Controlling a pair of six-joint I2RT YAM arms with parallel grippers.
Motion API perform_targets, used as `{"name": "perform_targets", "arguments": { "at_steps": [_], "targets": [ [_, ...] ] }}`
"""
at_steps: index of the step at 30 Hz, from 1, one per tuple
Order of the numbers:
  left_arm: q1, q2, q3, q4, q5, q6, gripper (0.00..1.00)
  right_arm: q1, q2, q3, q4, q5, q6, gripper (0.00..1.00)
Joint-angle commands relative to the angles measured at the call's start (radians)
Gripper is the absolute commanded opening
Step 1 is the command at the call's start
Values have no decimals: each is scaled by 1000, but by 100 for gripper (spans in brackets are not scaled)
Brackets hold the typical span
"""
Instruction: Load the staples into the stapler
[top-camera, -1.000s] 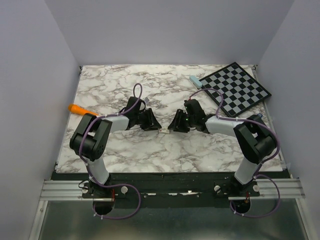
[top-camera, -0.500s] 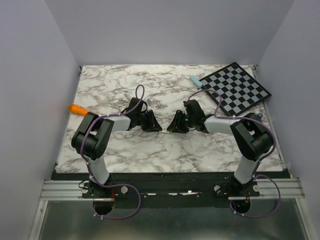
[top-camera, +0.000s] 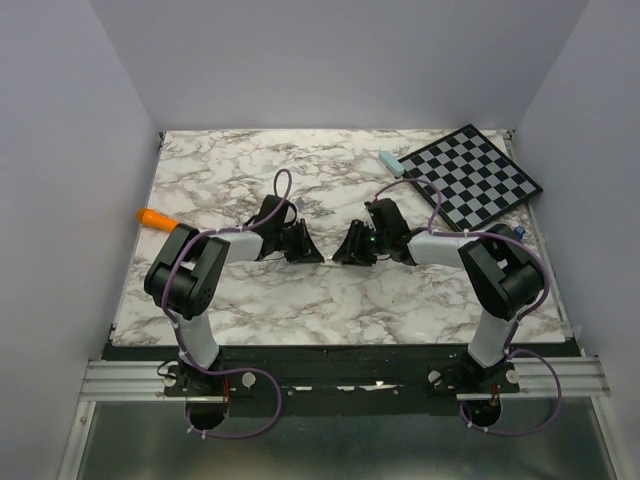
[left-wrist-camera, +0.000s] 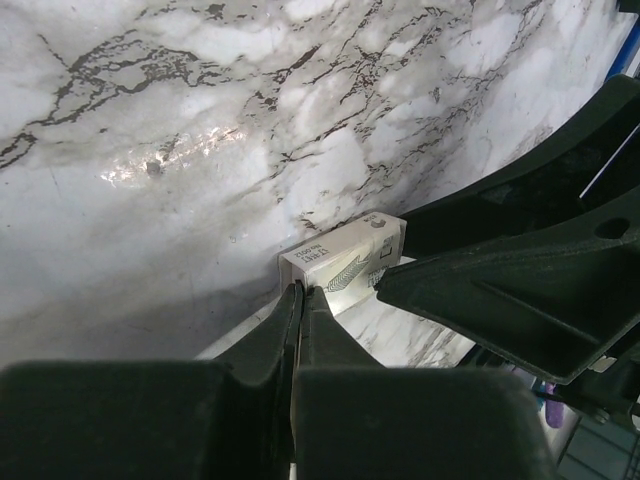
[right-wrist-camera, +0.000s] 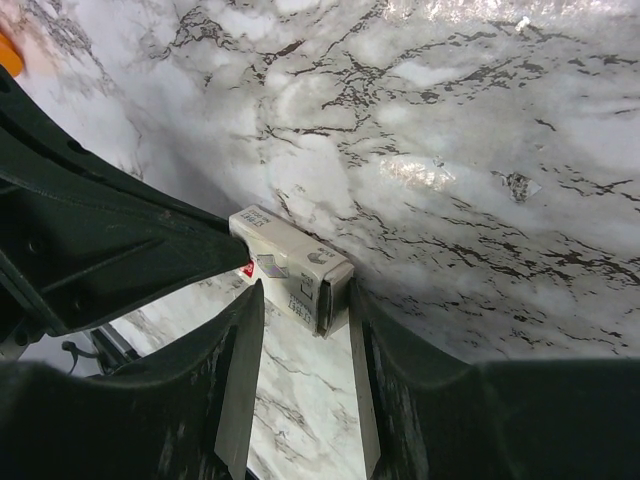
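Two sets of fingers down at the middle of the marble surface, tips almost nose to nose: left fingers reaching in from one side, right fingers from the other. Between them, one small whitish staple box, printed label up, seemingly resting flat on the marble.

From the left wrist view, left fingers pressed nearly together, only a hairline slit between, tips touching the near lower corner of the box. Cannot tell whether a thin flap is nipped there or nothing at all.

From the right wrist view, right fingers about half spread, straddling the opposite end of the staple box, one finger by the near long side, the other at the box's end. Looks like no hold on the box yet.

Well apart from all this, at the back right, the stapler: light blue, lying just beside the near-left corner of a tilted checkerboard, touched by neither set of fingers. Too small from above to tell whether open or closed.

Over at the left edge of the surface, an orange pen, also well away from the box.
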Motion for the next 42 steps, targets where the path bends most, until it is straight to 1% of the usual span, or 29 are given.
{"name": "perform_targets", "arguments": {
  "at_steps": [1, 9, 11, 13, 15, 17, 19, 20, 25, 29, 31, 34, 42],
  "targets": [
    [-16, 17, 8, 20, 29, -13, 0, 1, 22, -7, -47, 35, -30, 48],
    [-16, 5, 1, 20, 26, -19, 0, -5, -44, -16, -104, 98, -61, 47],
    [-16, 3, 1, 19, 25, -19, 0, -6, -59, -10, -104, 110, -73, 42],
    [-16, 0, 1, 17, 23, -19, 0, -5, -65, 0, -143, 121, -81, 38],
    [-16, -3, 1, 16, 23, -19, 0, -5, -67, 2, -152, 125, -90, 37],
    [-16, -6, 1, 13, 23, -18, 0, -5, -68, 3, -155, 130, -96, 31],
    [-16, -8, 3, 9, 18, -16, 0, -5, -68, 3, -161, 132, -98, 28],
    [-16, -9, 3, 6, 18, -16, 0, -5, -68, 3, -163, 132, -98, 25],
    [-17, -11, 4, 5, 18, -15, 0, -5, -61, 10, -164, 121, -100, 19],
    [-17, -12, 3, 2, 20, -15, 0, -5, -64, 11, -172, 116, -107, 9],
    [-17, -11, 4, 2, 23, -15, 0, -5, -67, 14, -179, 119, -110, 7],
    [-17, -15, 3, 2, 23, -15, 0, -5, -70, 23, -216, 147, -119, 1],
    [-17, -38, -5, -1, 25, -15, 0, -3, -88, 62, -305, 171, -161, 1]
  ]
}}
